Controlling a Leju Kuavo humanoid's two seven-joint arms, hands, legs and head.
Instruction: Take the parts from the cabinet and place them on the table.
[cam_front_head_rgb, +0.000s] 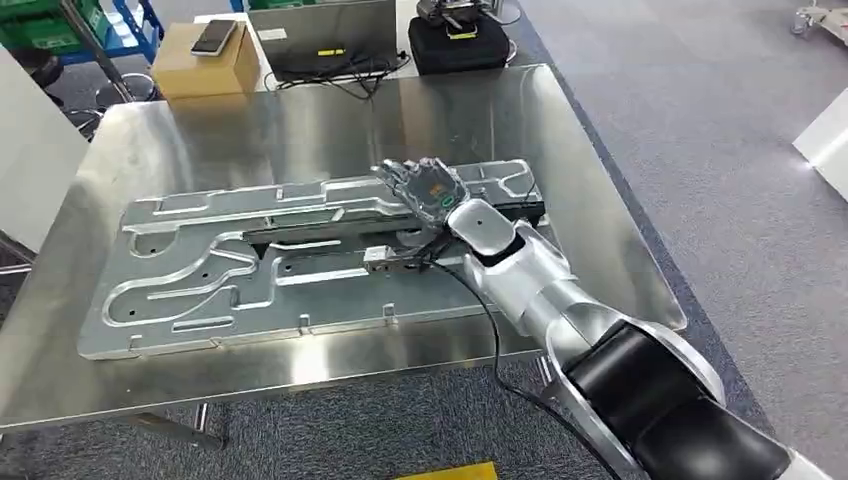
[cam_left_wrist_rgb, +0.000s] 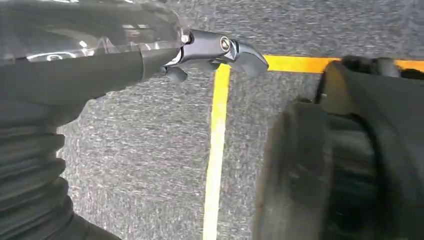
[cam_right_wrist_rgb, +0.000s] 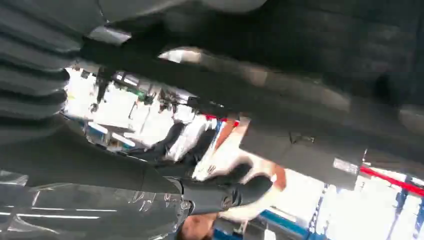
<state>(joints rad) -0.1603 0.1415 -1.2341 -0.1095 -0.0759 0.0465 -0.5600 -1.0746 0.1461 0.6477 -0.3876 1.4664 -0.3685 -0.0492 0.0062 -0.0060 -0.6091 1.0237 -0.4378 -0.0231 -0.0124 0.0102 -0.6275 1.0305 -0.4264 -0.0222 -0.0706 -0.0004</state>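
Observation:
A long machined aluminium part (cam_front_head_rgb: 250, 265) with grooves and cut-outs lies flat on the steel table (cam_front_head_rgb: 300, 130), reaching almost from side to side. My right hand (cam_front_head_rgb: 425, 185) is palm up over the part's right half, its fingers apart and holding nothing. In the right wrist view its thumb (cam_right_wrist_rgb: 225, 192) points out under a dark blurred surface. My left hand (cam_left_wrist_rgb: 215, 50) hangs low over the grey carpet, thumb stretched out and holding nothing.
At the table's far edge stand a cardboard box (cam_front_head_rgb: 205, 60) with a phone on it, a laptop (cam_front_head_rgb: 325, 40) and a black case (cam_front_head_rgb: 460, 45). A small silver block (cam_front_head_rgb: 385, 258) with a black cable is fixed to my right hand. Yellow floor tape (cam_left_wrist_rgb: 215, 150) runs below my left hand.

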